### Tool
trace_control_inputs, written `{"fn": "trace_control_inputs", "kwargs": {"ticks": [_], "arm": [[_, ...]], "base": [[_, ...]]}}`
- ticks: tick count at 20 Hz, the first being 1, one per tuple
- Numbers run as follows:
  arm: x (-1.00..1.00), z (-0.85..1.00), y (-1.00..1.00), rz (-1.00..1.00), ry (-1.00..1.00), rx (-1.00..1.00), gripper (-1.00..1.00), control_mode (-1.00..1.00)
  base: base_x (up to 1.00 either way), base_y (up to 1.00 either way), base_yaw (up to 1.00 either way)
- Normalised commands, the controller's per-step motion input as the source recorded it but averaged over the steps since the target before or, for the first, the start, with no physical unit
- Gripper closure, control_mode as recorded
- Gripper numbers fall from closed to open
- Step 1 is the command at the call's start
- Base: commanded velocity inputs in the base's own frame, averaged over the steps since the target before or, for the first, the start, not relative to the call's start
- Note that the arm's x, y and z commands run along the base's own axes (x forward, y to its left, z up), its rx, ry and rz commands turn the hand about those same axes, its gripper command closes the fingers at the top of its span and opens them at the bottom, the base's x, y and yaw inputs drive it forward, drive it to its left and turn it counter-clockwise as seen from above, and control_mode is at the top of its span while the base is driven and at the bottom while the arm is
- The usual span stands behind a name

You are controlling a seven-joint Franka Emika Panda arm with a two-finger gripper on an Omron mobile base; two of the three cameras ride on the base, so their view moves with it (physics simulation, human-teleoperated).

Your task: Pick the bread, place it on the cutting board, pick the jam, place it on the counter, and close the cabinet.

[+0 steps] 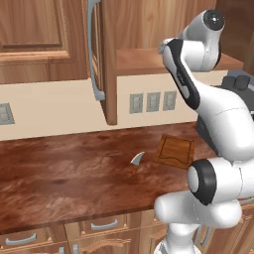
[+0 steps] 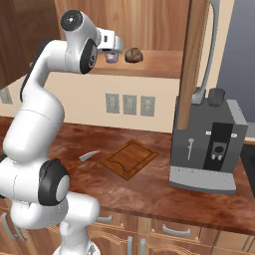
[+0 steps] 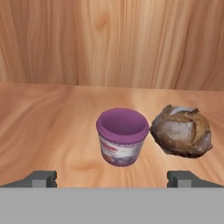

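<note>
Up on the cabinet shelf [image 3: 48,127], the jam [image 3: 121,136] and the bread [image 3: 181,130] stand side by side, nearly touching, with the bread on the right in the hand view. The end effector [image 3: 113,178] hovers just in front of them, its fingertips [image 3: 41,178] spread wide apart and holding nothing; the midline between them falls roughly on the jar, not on the loaf. Since the bread comes first, my judgement is that the hand should shift sideways toward the loaf before advancing, so that the jar stays outside the fingers' path. The narrow gap between the two is the risk: a finger pushed in there could knock the jar over or nudge it back along the shelf. Coming at the bread a little high and closing across its widest part should give a firm hold on its uneven crust. Down on the worktop [image 2: 149,184], the cutting board [image 2: 129,158] lies bare beside a knife [image 2: 85,158], ready to receive it. The cabinet door [image 1: 99,59] stands open, leaving room to withdraw.
</note>
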Motion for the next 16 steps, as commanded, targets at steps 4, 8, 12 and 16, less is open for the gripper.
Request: {"fn": "trace_control_inputs", "kwargs": {"ticks": [4, 8, 12, 16], "arm": [[0.28, 0.00, -0.05, 0.00, 0.00, 0.00, -1.00, -1.00], [0.28, 0.00, -0.04, 0.00, 0.00, 0.00, -1.00, -1.00], [0.24, -0.03, 0.00, 0.00, 0.00, 0.00, -1.00, -1.00], [0.16, -0.07, 0.00, 0.00, 0.00, 0.00, -1.00, -1.00]], "base": [[0.00, 0.00, 0.00], [0.00, 0.00, 0.00], [0.00, 0.00, 0.00], [0.00, 0.00, 0.00]]}}
